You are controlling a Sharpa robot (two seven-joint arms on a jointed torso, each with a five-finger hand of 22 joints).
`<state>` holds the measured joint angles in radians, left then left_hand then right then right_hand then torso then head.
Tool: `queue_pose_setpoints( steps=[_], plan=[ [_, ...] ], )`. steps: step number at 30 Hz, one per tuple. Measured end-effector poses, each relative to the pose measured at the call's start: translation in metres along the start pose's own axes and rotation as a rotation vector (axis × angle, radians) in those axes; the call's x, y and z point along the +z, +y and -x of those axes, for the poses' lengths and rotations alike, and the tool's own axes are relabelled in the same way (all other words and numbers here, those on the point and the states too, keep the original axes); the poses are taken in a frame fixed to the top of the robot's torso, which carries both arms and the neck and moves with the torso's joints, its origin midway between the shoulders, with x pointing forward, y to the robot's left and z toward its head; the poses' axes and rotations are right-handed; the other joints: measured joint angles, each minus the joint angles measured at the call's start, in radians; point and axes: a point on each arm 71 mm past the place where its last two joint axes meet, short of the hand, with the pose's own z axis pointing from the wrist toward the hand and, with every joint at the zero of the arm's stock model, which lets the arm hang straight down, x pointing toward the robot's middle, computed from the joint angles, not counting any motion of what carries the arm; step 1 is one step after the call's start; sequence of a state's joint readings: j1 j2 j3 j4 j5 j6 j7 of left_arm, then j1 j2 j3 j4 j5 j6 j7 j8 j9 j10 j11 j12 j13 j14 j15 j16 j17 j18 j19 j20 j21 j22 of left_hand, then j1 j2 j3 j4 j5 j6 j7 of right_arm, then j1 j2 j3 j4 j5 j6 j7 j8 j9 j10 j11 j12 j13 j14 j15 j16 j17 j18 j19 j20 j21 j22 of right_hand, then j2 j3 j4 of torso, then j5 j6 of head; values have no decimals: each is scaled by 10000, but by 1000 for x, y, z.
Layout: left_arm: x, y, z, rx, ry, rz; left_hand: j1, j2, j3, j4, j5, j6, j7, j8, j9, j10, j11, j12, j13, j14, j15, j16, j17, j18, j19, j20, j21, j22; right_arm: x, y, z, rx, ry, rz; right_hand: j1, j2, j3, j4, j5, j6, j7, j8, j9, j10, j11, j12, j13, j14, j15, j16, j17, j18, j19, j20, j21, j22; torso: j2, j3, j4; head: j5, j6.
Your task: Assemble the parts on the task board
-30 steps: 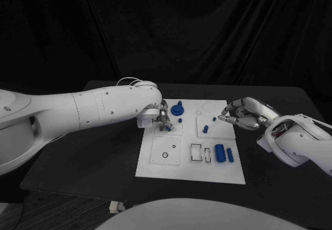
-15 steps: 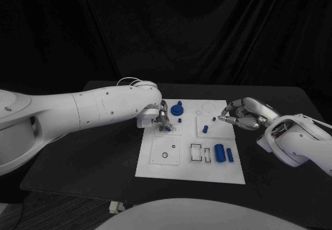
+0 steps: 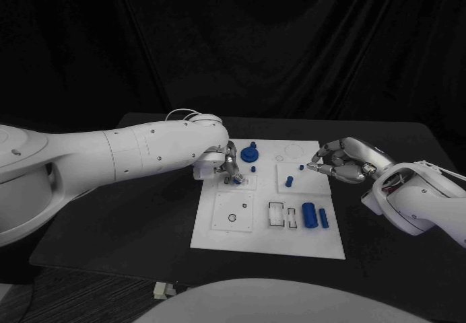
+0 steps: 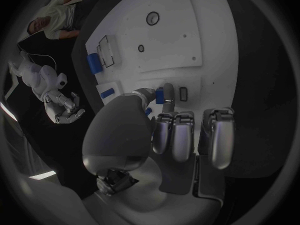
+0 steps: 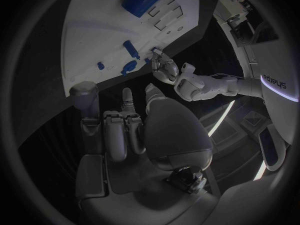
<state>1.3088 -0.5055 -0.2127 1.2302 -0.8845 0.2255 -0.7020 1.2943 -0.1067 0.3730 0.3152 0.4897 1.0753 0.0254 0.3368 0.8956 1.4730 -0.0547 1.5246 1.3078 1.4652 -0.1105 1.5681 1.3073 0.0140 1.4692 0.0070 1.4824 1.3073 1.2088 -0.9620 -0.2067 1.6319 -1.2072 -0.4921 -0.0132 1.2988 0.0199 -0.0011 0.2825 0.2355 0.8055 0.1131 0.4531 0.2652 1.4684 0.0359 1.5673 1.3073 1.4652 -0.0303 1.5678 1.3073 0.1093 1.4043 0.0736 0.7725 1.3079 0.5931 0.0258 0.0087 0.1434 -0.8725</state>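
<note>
Left hand (image 3: 226,166) sits at the task board's (image 3: 267,239) left edge, fingertips pinching a small blue peg (image 4: 160,97); most of the peg is hidden by the fingers. Almost no change from a second ago, hand still. Two blue cylinders (image 3: 314,215) lie lower right on the board. Right hand (image 3: 340,161) hovers over the board's right edge, fingers curled, holding nothing.
</note>
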Motion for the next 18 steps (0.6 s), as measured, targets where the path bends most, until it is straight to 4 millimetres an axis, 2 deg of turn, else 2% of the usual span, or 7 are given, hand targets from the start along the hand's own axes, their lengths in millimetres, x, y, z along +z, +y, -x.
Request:
queue_pose_setpoints(
  steps=[2,5,7,9,16,18],
  plan=[
    [0,0,0,6,9,2,-109,109,-86,-86,-425,-37,-37,-30,-63,-13,12,-107,0,25,24,0,0,1,0,0,0,0,0,0,0,-1,3,-7,0,0,0,0,0,0,0,0,0,0,0,0,0,0,0,0,0,0,0,0,0,0,0,0,0,-15,0],
    [0,0,0,14,19,7,-215,212,-166,-166,-758,-56,-56,-86,-125,-14,12,-116,0,36,35,0,0,0,-15,15,-19,0,0,0,0,0,7,-13,0,0,0,0,0,0,0,0,0,0,0,0,0,0,0,0,0,0,0,0,0,-1,-1,0,0,-28,0],
    [0,0,0,17,28,11,-423,292,-234,-235,-1250,-56,-57,-176,-192,-15,12,-116,0,0,71,0,0,-1,-36,36,-38,0,0,0,0,1,11,-16,0,0,0,0,0,0,0,0,0,0,0,0,0,0,0,0,0,0,0,0,-46,-1,-2,0,0,-29,0],
    [1,0,0,21,41,10,-750,300,261,-812,-1589,-56,-60,-184,-262,-15,12,-157,0,0,71,0,0,0,-36,36,-38,0,0,0,0,1,15,-20,0,0,0,0,0,0,0,0,0,0,0,0,0,0,0,0,0,1,0,0,-67,-1,-2,0,0,-31,0],
    [1,0,0,37,78,22,-989,349,237,-923,-1658,-56,-59,-273,-370,-14,12,-272,0,0,71,0,0,0,-36,36,-116,0,0,0,0,2,39,-26,0,0,0,0,0,0,0,0,-1,0,0,0,0,0,0,0,0,0,0,0,-78,-2,-2,0,0,-41,0],
    [1,0,0,44,91,25,-1135,362,216,-963,-1786,-56,-59,-301,-396,-14,12,-272,0,0,71,0,0,0,-35,36,-116,0,0,0,-1,4,49,-27,0,0,0,0,-1,0,0,0,-2,0,0,0,3,0,0,0,0,-1,0,0,-106,-3,-2,0,0,-36,0]
  ],
)
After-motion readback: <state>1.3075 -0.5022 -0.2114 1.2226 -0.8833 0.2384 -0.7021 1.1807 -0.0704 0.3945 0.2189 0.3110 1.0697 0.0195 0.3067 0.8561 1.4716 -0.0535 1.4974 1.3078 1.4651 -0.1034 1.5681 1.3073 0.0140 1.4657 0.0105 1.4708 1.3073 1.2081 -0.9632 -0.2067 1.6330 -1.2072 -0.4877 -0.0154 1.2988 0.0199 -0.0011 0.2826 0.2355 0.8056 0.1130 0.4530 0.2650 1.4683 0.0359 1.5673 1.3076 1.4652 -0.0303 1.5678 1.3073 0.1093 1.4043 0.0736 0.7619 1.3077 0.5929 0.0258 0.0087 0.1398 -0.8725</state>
